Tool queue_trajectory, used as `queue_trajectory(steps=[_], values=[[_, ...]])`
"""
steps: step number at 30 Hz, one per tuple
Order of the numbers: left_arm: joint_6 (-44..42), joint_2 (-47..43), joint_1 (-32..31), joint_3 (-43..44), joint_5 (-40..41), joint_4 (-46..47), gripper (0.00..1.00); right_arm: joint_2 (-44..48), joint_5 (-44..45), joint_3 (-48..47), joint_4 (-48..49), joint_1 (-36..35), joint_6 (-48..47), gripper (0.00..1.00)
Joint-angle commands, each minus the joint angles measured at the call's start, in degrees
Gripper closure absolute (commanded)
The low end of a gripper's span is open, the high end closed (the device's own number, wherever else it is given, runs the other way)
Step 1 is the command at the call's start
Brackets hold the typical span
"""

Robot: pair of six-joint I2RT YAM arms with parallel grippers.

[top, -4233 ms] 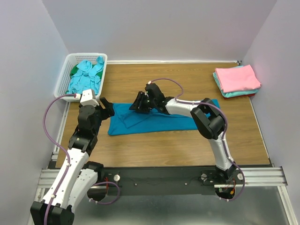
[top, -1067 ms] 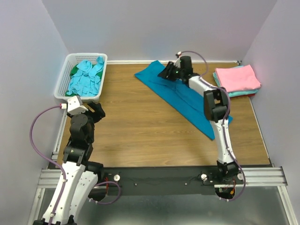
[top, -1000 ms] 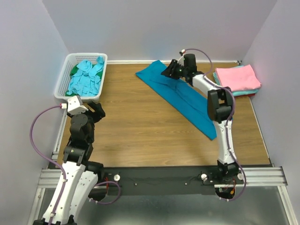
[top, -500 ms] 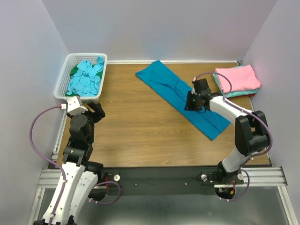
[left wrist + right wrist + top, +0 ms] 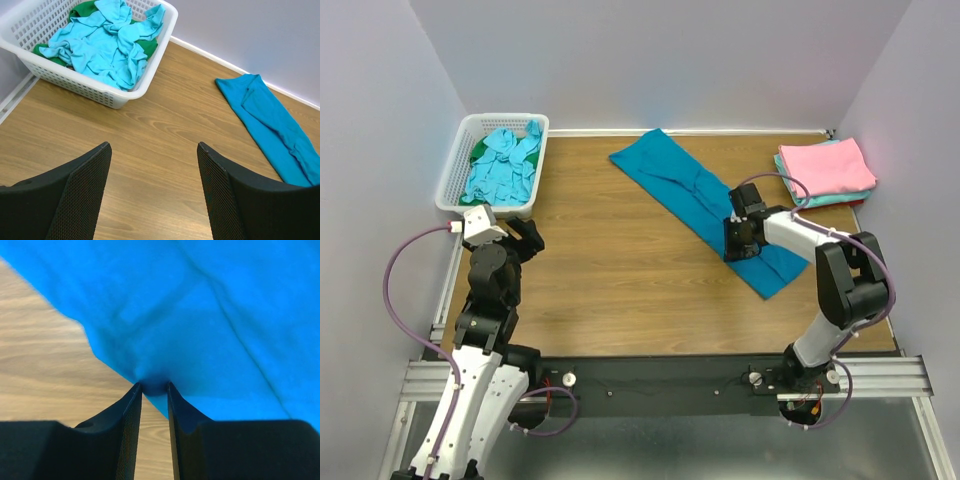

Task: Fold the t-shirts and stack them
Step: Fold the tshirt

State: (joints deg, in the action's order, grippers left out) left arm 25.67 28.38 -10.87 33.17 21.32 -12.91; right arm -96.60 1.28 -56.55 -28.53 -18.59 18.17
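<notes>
Table (image 5: pixel 620 260) under teal t-shirt (image 5: pixel 680 185), lilac walls (image 5: pixel 670 60)

Left arm (image 5: pixel 485 300) and right arm (image 5: pixel 798 232) of white links and black joints, purple cable (image 5: pixel 386 283) looped along each, left gripper (image 5: pixel 154 150) fingers (image 5: pixel 85 190) broad, black, mesh-textured, right gripper (image 5: pixel 155 386) fingers (image 5: pixel 126 435) the same.

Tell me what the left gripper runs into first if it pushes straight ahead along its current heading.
Most likely the back wall: the open left gripper points nearly level toward it, between the white slotted basket and the teal-blue t-shirt, touching neither. Depth is uncertain.
</notes>
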Motion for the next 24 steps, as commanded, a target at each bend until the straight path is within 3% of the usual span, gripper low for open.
queue_trajectory(steps=[1, 8, 13, 17, 21, 24], values=[[-0.88, -0.87, 0.24, -0.56, -0.75, 1.13, 0.23, -4.04, -12.34, 0.48, -3.28, -2.06, 1.33, 0.67], [-1.68, -1.57, 0.15, -0.56, -2.51, 1.57, 0.23, -10.35, -23.06, -5.22, -3.28, -16.46, 9.06, 0.65], [-1.5, -1.4, 0.24, -0.56, -4.96, 2.18, 0.23, -18.52, -25.01, -16.44, -3.28, -26.3, 13.72, 0.62], [-1.15, 0.18, 0.24, -0.12, -9.26, 2.45, 0.05, -21.7, -24.92, -25.24, -3.37, -30.54, 15.31, 0.6], [-2.82, 1.59, 0.24, -0.03, -14.36, 3.5, 0.02, -16.89, -18.11, -26.94, -3.81, -30.98, 15.93, 0.56], [0.32, 2.29, 0.24, -1.08, -20.95, 5.08, 0.02, -9.35, -11.76, -22.05, -4.86, -29.24, 16.36, 0.51]])
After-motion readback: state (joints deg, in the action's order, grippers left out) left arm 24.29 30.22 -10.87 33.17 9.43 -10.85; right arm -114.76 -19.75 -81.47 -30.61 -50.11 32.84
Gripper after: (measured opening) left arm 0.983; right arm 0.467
